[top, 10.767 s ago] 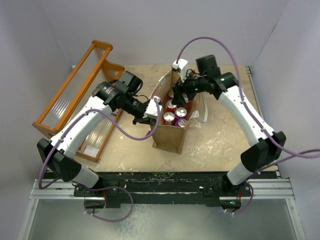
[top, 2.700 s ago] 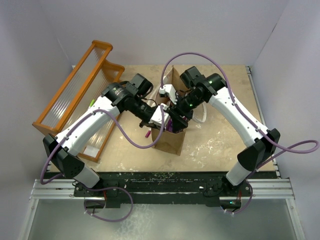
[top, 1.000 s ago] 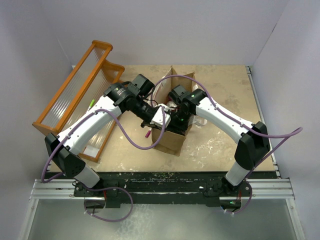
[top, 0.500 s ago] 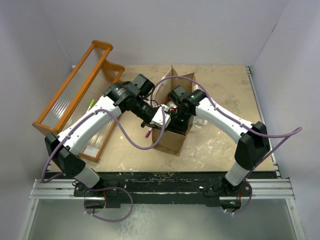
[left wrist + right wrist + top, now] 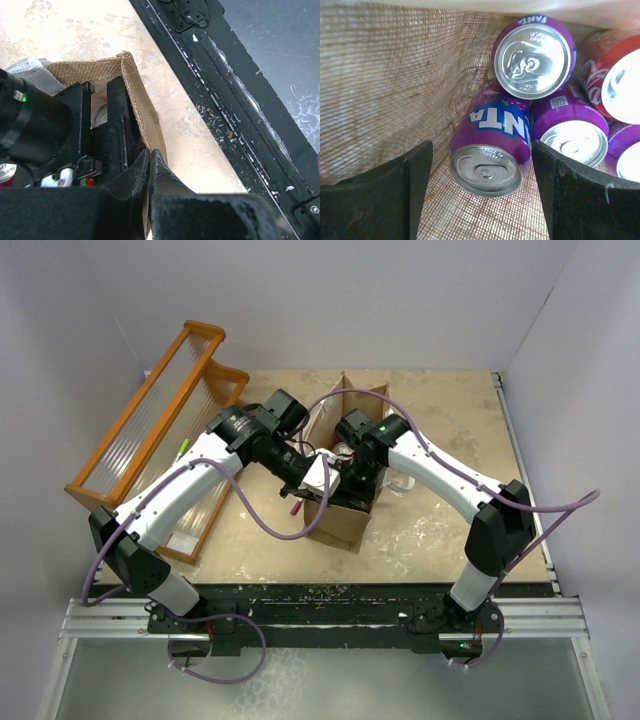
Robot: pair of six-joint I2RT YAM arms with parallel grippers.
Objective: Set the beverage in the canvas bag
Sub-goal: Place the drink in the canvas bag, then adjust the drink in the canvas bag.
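Note:
The canvas bag point(image 5: 340, 520) stands open in the middle of the table. My left gripper point(image 5: 318, 475) is shut on the rim of its near-left wall; in the left wrist view the fingertips point(image 5: 150, 156) pinch the woven wall point(image 5: 142, 120). My right gripper point(image 5: 356, 480) is down inside the bag and open point(image 5: 482, 165). A purple Fanta can point(image 5: 492, 145) lies tilted between its fingers point(image 5: 415, 190) with a gap on each side. Other purple cans point(image 5: 535, 55) and a red cola can point(image 5: 615, 75) stand at the bag's bottom.
An orange slatted rack point(image 5: 150, 430) leans at the left of the table. A small pink thing point(image 5: 295, 508) lies on the table by the bag's left side. A white loop handle point(image 5: 405, 480) hangs on the bag's right side. White walls enclose the table.
Since 2.7 s ago my right gripper has gone down into the bag with the purple can and now stands open around it. The left gripper still holds the bag's rim.

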